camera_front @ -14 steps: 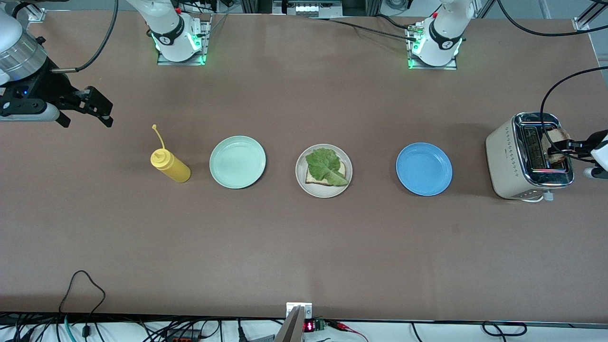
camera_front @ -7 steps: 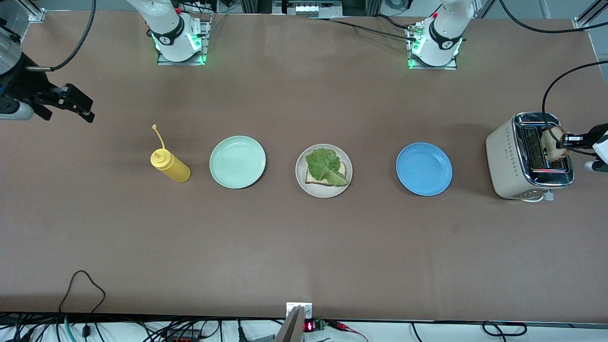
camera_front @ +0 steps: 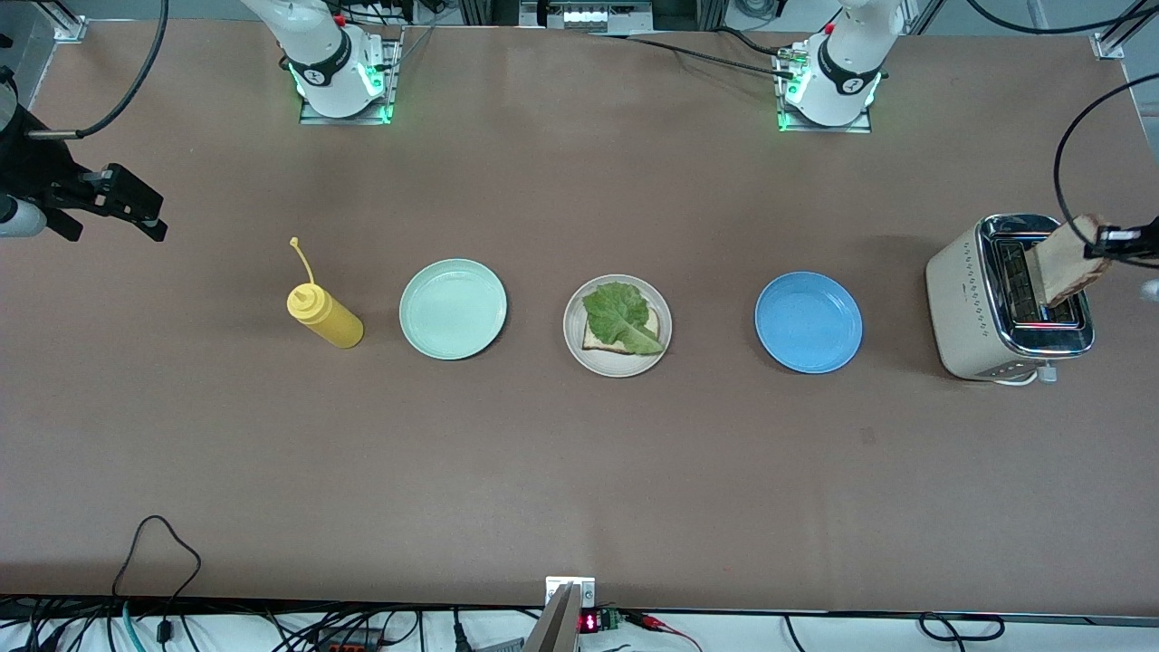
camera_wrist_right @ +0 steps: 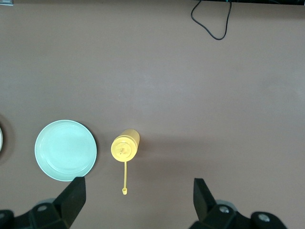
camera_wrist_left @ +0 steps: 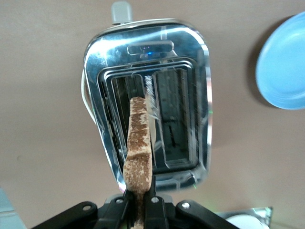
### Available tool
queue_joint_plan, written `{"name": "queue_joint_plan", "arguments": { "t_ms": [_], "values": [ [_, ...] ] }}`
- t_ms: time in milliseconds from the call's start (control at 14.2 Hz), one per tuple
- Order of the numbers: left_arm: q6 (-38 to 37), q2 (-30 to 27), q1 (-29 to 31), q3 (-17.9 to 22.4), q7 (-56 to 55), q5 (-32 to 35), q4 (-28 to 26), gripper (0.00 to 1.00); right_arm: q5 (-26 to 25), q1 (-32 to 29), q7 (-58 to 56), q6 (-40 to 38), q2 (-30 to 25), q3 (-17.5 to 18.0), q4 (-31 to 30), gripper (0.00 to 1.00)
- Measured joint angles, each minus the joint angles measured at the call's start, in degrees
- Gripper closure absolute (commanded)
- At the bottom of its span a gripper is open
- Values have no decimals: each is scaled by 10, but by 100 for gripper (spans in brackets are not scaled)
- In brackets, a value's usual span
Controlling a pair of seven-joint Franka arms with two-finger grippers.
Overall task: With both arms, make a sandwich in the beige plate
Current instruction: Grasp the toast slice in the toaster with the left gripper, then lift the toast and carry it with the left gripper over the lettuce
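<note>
Brown matte table (camera_front: pixel 561 471), long, with cables trailing off the edge nearest the front camera. Both arm bases are bolted along the edge farthest from that camera, green lights lit at each.

Row across the middle, from the right arm's end to the left arm's end: yellow squeeze bottle (camera_front: pixel 325 314) with its cap tether sticking up, mint green plate (camera_front: pixel 453 309), beige plate (camera_front: pixel 617 326), blue plate (camera_front: pixel 809 322), toaster (camera_front: pixel 1008 299). All stand apart from one another.

On the beige plate: one slice of bread (camera_front: pixel 589 340) lying flat, a green lettuce leaf (camera_front: pixel 620 318) on it covering most of the slice. No top slice on it yet.

Left hand (camera_front: pixel 1121 240): over the toaster at the left arm's end of the table. Fingers (camera_wrist_left: pixel 153 210) pinched narrow on a second bread slice (camera_front: pixel 1068 259), gripped by its upper edge. Slice hangs on edge, tilted, over the toaster slot; the left wrist view shows it lined up along the slot. Whether its lower edge is clear of the slot, cannot tell.

Right hand (camera_front: pixel 116 201): up in the air over the table's right-arm end, well apart from the squeeze bottle. Fingers (camera_wrist_right: pixel 74 195) spread wide, nothing between them. This arm waits.
</note>
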Motion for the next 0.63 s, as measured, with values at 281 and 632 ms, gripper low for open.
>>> {"name": "queue_joint_plan", "arguments": {
  "t_ms": [281, 632],
  "values": [
    [-71, -13, -1, -71, -2, -2, 67, 99, 0, 0, -1, 1, 6, 0, 0, 0],
    [-75, -6, -5, -192, -33, -21, 72, 99, 0, 0, -1, 0, 8, 0, 0, 0]
  ]
}}
